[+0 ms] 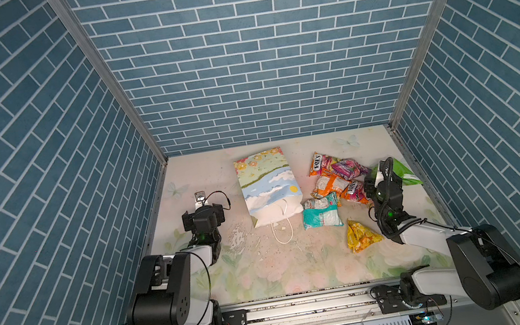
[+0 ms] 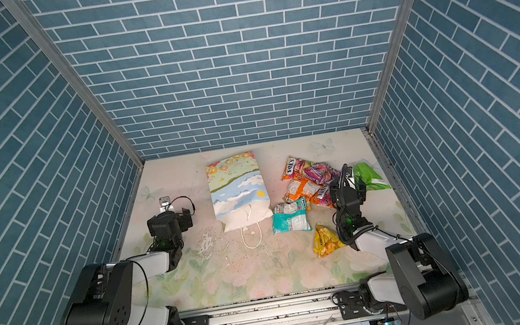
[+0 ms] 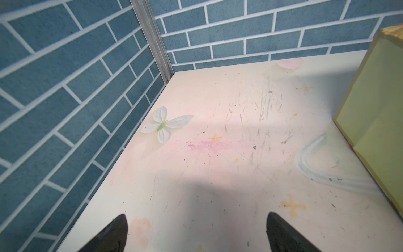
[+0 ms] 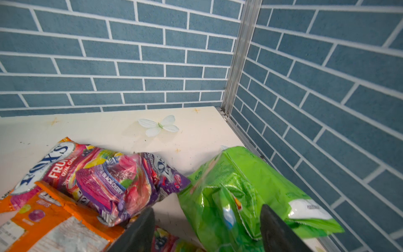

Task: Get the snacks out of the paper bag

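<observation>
Looking basically done imo: paper bag (image 1: 267, 186) lies flat on the table (image 1: 268, 274) at 12 o'clock, snacks (image 1: 334, 176) piled clear at its 3 o'clock, right gripper (image 4: 207, 209) spread over the loose green packet (image 4: 250, 192) pinching nothing, left gripper (image 3: 196, 215) wide open and empty, parked at 9 o'clock.

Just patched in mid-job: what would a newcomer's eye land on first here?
The painted paper bag lies on its side mid-table, with its mouth and cord handle toward the robot. Right of it the snacks sprawl in a bright heap. The right gripper hangs with jaws apart at the green packet on the heap's right.
</observation>
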